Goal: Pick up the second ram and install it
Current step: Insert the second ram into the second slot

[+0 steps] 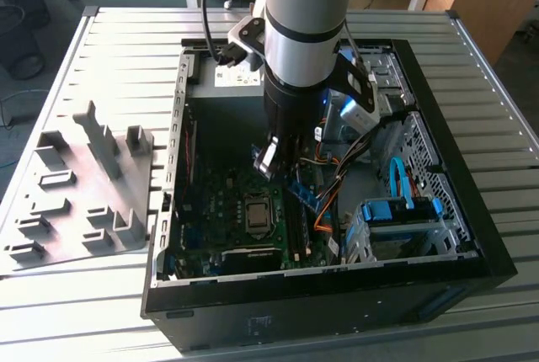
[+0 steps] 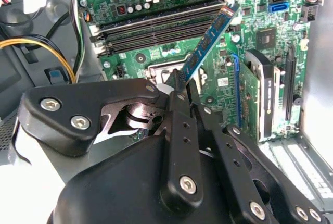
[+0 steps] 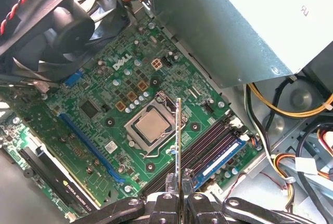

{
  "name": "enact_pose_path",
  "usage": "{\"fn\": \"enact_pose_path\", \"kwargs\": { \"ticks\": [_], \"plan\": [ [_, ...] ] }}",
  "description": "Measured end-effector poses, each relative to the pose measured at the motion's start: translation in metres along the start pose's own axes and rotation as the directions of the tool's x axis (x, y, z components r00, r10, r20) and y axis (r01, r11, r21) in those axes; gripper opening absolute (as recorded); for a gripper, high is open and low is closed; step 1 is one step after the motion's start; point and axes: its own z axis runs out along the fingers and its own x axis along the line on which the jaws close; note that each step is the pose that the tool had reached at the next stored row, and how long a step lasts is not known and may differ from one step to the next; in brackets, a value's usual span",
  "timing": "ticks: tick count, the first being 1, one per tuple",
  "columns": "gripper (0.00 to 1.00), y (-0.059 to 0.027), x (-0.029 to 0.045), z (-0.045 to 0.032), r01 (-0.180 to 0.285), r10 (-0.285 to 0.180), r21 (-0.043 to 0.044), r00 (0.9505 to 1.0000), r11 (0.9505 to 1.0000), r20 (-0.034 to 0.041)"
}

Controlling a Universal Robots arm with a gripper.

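The second ram (image 2: 208, 41) is a narrow green-blue stick, held by one end in my gripper (image 2: 179, 81), which is shut on it. It hangs tilted above the motherboard (image 2: 229, 83), just short of the row of long dark memory slots (image 2: 156, 30). In the first wrist view the ram (image 3: 178, 140) appears edge-on, rising from my gripper (image 3: 179, 185) over the slots (image 3: 205, 148) beside the processor socket (image 3: 151, 125). The exterior view has my gripper (image 1: 278, 160) low inside the open computer case (image 1: 164, 236), with the ram (image 1: 303, 192) slanting down from it.
A grey slotted fixture block (image 1: 84, 185) lies on the slatted table at the exterior view's left. Inside the case are a power supply (image 3: 234, 21), a black fan (image 3: 57, 21), yellow and orange cables (image 3: 281, 104), a blue drive cage (image 1: 400, 215) and a graphics card (image 2: 260, 94).
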Motion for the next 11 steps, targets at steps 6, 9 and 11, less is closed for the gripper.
{"fn": "enact_pose_path", "kwargs": {
  "ticks": [6, 9, 11],
  "plan": [
    [0.14, 0.0, 0.0, 0.0, -0.023, 0.023, 0.0008, 0.9997, 0.9997, 0.0002],
    [0.14, 0.0, 0.0, 0.0, -0.034, 0.034, 0.0011, 0.9994, 0.9994, 0.0004],
    [0.14, 0.0, 0.0, 0.0001, -0.042, 0.042, 0.0013, 0.9991, 0.9991, 0.0005]
  ]
}}
